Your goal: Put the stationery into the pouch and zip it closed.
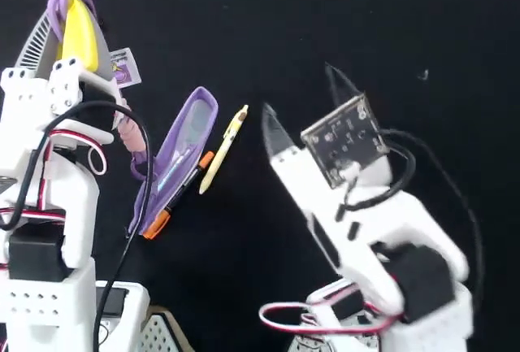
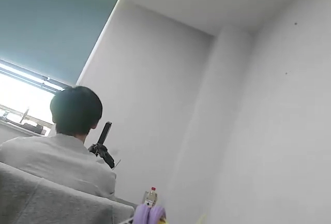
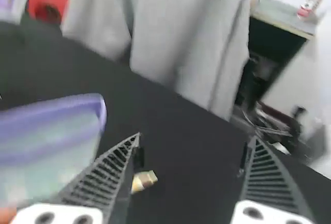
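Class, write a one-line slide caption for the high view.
Open right pincer near a yellow pen and a purple pouch with an orange pen at its edge.

The right gripper (image 3: 195, 138) holds its black ribbed fingers wide apart just beside the translucent purple zip pouch (image 3: 51, 136). The tip of a yellow plastic pen (image 3: 144, 180) lies near the pouch on the black table (image 3: 181, 110).

Free pass over table (image 1: 455, 59) far & right. Tight at pouch (image 1: 191, 128): left arm (image 1: 69, 197) close on left, yellow pen (image 1: 223, 150) just right, right gripper (image 1: 296, 88) spread wide beyond.
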`<state>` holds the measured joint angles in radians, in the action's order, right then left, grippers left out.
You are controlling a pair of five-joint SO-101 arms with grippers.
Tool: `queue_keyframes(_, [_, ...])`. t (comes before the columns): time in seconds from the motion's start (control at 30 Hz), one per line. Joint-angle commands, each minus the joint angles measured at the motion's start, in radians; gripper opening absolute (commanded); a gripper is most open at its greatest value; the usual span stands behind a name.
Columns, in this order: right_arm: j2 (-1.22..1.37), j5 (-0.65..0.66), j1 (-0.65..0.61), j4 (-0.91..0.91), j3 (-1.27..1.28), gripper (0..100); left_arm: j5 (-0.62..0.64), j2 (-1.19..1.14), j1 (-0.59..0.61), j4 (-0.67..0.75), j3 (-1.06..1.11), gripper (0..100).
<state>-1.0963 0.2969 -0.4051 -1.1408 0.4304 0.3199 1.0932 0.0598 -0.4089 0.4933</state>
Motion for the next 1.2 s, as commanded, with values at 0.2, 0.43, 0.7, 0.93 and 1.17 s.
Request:
queue_keyframes(0.2, [0.002, 0.203, 0.178, -0.445, -0.056, 29.7, 0.034, 0.008, 0.005, 0.023, -0.004, 3])
queue_keyframes(0.43, [-0.004, 0.313, 0.292, -0.425, 0.249, 29.7, 0.031, 0.011, 0.002, 0.021, -0.004, 3])
queue_keyframes(0.7, [-0.004, 0.477, 0.316, -0.163, 0.645, 29.7, 0.031, 0.008, 0.007, 0.017, -0.002, 3])
queue_keyframes(0.93, [-0.001, 0.517, 0.316, -0.126, 0.763, 29.7, 0.029, 0.015, 0.007, 0.021, 0.042, 3])
queue_keyframes(1.17, [0.005, 0.517, 0.341, -0.015, 0.849, 29.6, 0.034, 0.015, 0.007, 0.023, 0.056, 3])
